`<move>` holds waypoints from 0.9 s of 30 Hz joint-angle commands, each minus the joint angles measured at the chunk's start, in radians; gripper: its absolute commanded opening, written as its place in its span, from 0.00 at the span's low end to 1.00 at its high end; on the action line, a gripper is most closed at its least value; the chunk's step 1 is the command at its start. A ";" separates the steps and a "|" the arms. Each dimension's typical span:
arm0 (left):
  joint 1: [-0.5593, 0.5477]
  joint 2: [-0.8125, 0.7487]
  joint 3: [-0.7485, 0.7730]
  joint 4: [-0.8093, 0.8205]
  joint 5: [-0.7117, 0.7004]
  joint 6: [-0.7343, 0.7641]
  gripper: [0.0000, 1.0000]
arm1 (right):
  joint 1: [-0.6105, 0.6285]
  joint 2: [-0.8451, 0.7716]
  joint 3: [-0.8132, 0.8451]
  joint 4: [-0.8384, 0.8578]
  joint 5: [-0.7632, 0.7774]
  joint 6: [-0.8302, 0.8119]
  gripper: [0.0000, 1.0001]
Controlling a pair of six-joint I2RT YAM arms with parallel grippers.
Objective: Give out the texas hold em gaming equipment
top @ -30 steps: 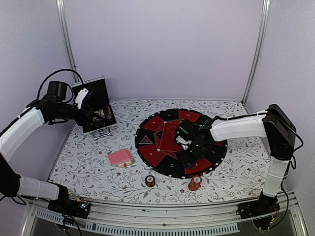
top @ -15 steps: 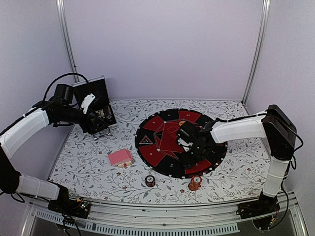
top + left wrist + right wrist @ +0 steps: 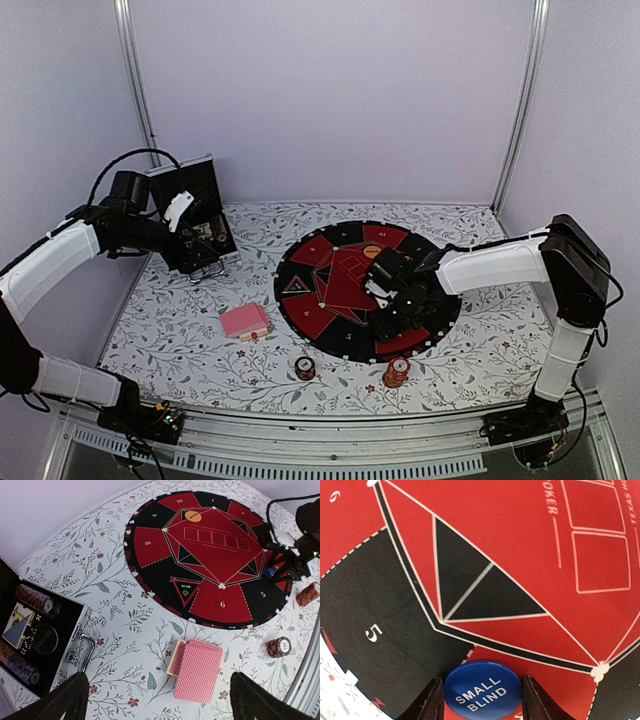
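A round black-and-red poker mat (image 3: 305, 318) lies mid-table, with an orange button disc (image 3: 372, 252) at its far side. My right gripper (image 3: 392, 318) is low over the mat's near right part. In the right wrist view its fingers (image 3: 432, 702) close against both sides of the blue "SMALL BLIND" disc (image 3: 483, 690). A pink-backed card deck (image 3: 197, 670) lies on the table left of the mat, and my open, empty left gripper (image 3: 159, 690) is up near the case. A brown chip stack (image 3: 305, 368) and a red-and-white chip stack (image 3: 397, 372) stand near the front edge.
The open black silver-edged case (image 3: 195, 215) stands at the far left, with chip rolls and cards inside (image 3: 30, 630). The floral tablecloth (image 3: 180, 330) covers the table. Metal frame posts rise at the back corners.
My left gripper lowered and drew slightly away from the case. My right gripper stayed nearly in place over the mat with the blue disc.
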 commanded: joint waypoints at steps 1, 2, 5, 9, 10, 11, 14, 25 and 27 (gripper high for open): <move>-0.014 -0.013 0.016 -0.020 -0.009 0.013 1.00 | -0.040 -0.041 -0.067 -0.053 0.032 0.021 0.51; -0.014 -0.011 0.017 -0.020 -0.008 0.014 1.00 | -0.047 -0.050 -0.078 -0.052 0.033 0.023 0.51; -0.014 -0.007 0.021 -0.023 -0.007 0.014 1.00 | -0.066 -0.075 -0.101 -0.055 0.040 0.023 0.51; -0.016 -0.003 0.028 -0.030 -0.007 0.017 1.00 | -0.077 -0.093 -0.116 -0.055 0.040 0.022 0.52; -0.016 -0.003 0.028 -0.030 -0.007 0.017 1.00 | -0.077 -0.095 -0.115 -0.056 0.041 0.022 0.53; -0.016 -0.001 0.028 -0.031 -0.007 0.017 1.00 | -0.078 -0.095 -0.113 -0.056 0.041 0.022 0.54; -0.016 0.001 0.030 -0.036 -0.003 0.021 1.00 | -0.079 -0.090 -0.108 -0.064 0.049 0.019 0.54; -0.017 0.011 0.036 -0.056 -0.004 0.044 1.00 | -0.091 -0.113 -0.078 -0.091 0.035 0.015 0.74; -0.017 0.015 0.036 -0.060 -0.001 0.048 1.00 | -0.091 -0.128 -0.047 -0.109 0.034 0.012 0.76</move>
